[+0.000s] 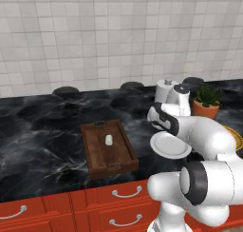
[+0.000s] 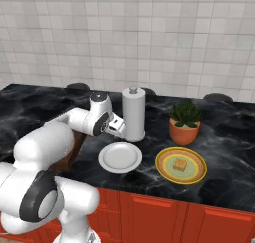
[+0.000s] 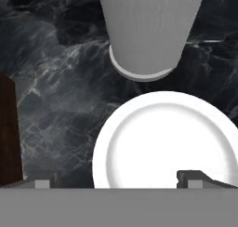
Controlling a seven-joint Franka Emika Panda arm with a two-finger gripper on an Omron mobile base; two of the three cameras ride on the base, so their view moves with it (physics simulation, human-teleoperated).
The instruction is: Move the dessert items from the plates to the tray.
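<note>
The white arm bends forward over the dark marbled desk, its hand held above the stretch between the wooden tray and the white plate. The gripper stands wide — its two dark fingertips rise far apart in the hand view, with nothing between them, one at the near edge of the plate and the other over bare desk beside the tray's edge.

The tray lies on the desk left of the arm and holds the white dessert piece near its middle. The white plate carries nothing. Just beyond it stands an upright paper towel roll on its round base. Right of the white plate, close by but apart, sits the yellow plate with the orange rim — the brown-tan dessert block rests at its centre. Behind that plate is a potted plant in a terracotta pot.
</note>
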